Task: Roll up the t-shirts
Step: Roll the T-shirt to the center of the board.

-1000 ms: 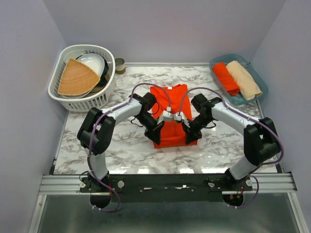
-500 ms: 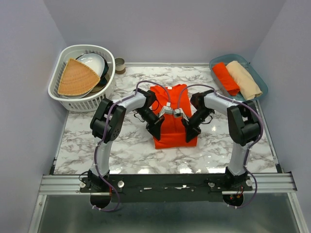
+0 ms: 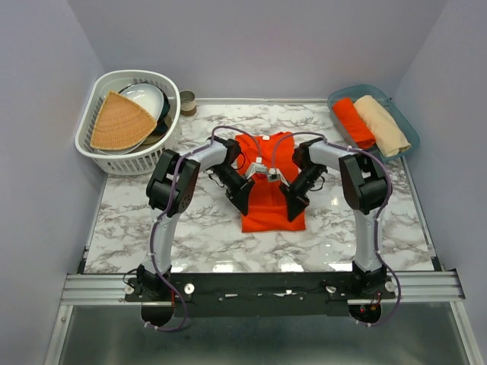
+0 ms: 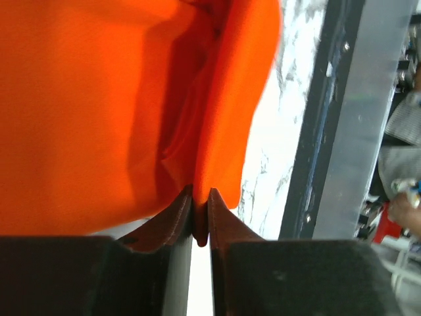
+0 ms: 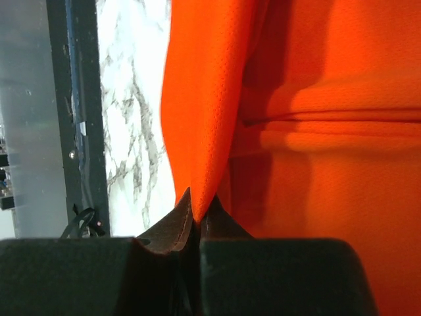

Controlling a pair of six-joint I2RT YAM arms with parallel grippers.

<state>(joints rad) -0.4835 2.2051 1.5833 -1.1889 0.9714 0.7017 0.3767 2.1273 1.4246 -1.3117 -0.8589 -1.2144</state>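
One bright orange-red t-shirt (image 3: 272, 209) lies in the middle of the marble table (image 3: 152, 220), folded long and narrow, white neck label at the far end. A rolled t-shirt (image 3: 353, 123) lies in the blue tray (image 3: 364, 88)

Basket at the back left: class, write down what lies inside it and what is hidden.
In the basket a tan mat lies on top, with a white bowl behind it and a dark rim beside that. Anything under the mat is covered.
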